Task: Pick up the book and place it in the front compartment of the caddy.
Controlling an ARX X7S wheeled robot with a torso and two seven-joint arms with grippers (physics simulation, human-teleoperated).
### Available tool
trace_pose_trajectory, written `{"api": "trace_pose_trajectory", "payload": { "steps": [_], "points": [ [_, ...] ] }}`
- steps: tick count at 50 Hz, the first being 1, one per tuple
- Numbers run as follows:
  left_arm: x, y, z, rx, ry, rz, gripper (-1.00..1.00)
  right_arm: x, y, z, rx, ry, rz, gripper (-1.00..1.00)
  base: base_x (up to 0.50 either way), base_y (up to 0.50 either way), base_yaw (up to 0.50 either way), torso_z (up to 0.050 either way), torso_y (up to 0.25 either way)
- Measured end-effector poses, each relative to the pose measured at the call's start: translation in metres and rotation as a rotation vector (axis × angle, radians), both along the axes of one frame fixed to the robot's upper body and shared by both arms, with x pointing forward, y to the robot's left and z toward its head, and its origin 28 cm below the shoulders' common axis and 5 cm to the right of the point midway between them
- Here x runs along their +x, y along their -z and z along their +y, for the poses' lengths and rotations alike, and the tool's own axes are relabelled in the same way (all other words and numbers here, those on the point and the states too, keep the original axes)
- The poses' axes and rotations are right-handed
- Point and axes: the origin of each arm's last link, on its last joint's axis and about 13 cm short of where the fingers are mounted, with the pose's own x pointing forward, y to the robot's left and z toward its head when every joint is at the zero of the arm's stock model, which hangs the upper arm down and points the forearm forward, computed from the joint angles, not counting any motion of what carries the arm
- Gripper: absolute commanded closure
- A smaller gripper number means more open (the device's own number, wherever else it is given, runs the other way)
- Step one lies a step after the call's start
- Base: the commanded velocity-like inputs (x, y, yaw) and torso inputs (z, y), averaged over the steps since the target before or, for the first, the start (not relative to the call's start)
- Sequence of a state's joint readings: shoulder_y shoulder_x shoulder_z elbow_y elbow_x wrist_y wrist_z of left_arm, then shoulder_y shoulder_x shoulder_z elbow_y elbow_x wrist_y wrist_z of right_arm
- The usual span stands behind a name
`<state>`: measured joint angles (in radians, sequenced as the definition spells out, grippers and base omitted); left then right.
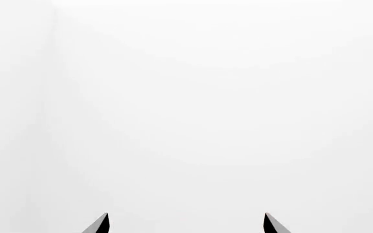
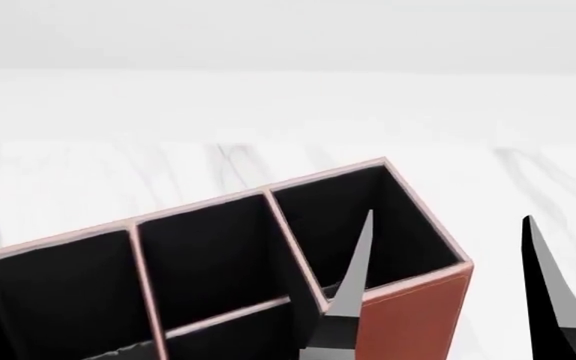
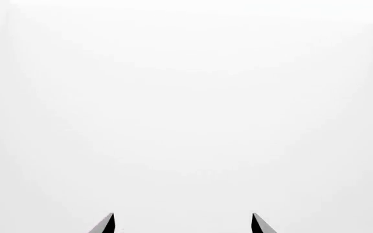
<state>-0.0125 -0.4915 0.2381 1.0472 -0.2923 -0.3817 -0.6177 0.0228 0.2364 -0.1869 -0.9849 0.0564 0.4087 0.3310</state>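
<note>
The caddy [image 2: 413, 315], a reddish-brown organiser box with black lining and pale pink rims, is seen in the head view standing on a white marble-veined tabletop [image 2: 88, 180], with a plain white wall behind it. It is turned at an angle, so that its far rim climbs toward the right. Three deep black-lined cells are shown along that far rim, divided by thin pale partitions, and a lower crosswise partition is visible nearer the camera, with another black-lined cell beyond the bottom edge of the view. Which of these is the front compartment cannot be told from what is shown. The book is not seen in any of the three views, so its place cannot be given.

The right gripper [image 2: 448, 270] is seen in the head view as two dark pointed fingers set well apart: one grey-faced finger [image 2: 353, 277] rises in front of the caddy's rightmost cell, and the other stands to the right of the caddy's reddish outer wall. Nothing is held between them, and the jaws are spread wide. In the right wrist view the same two fingertips are seen apart against plain white.

The left gripper [image 1: 186, 223] is shown in the left wrist view by two dark fingertips, likewise held apart with nothing between them, against a blank white surface. A dark sliver is seen at the caddy's left edge in the head view; it is a fingertip of the left gripper.
</note>
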Motion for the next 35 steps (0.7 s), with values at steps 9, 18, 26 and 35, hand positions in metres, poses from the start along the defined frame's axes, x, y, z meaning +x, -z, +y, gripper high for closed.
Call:
{"api": "trace_pose_trajectory", "payload": {
  "steps": [9, 18, 26, 35],
  "points": [
    [0.000, 0.000, 0.000, 0.009, 0.003, 0.003, -1.00, 0.000, -0.001, 0.000, -0.001, -0.002, -0.004, -1.00, 0.00, 0.00, 0.00, 0.049, 0.000],
    [0.000, 0.000, 0.000, 0.016, 0.004, 0.002, -1.00, -0.001, -0.001, 0.000, -0.001, -0.005, -0.006, -1.00, 0.00, 0.00, 0.00, 0.049, 0.000],
    [0.004, -0.005, 0.000, -0.003, 0.068, 0.016, -1.00, -0.003, -0.003, 0.000, -0.004, -0.006, -0.009, -1.00, 0.00, 0.00, 0.00, 0.018, 0.000],
    [0.021, -0.004, -0.002, -0.013, 0.310, 0.118, -1.00, -0.005, -0.005, -0.002, 0.000, -0.005, -0.015, -1.00, 0.00, 0.00, 0.00, 0.000, 0.000]
  ]
}}
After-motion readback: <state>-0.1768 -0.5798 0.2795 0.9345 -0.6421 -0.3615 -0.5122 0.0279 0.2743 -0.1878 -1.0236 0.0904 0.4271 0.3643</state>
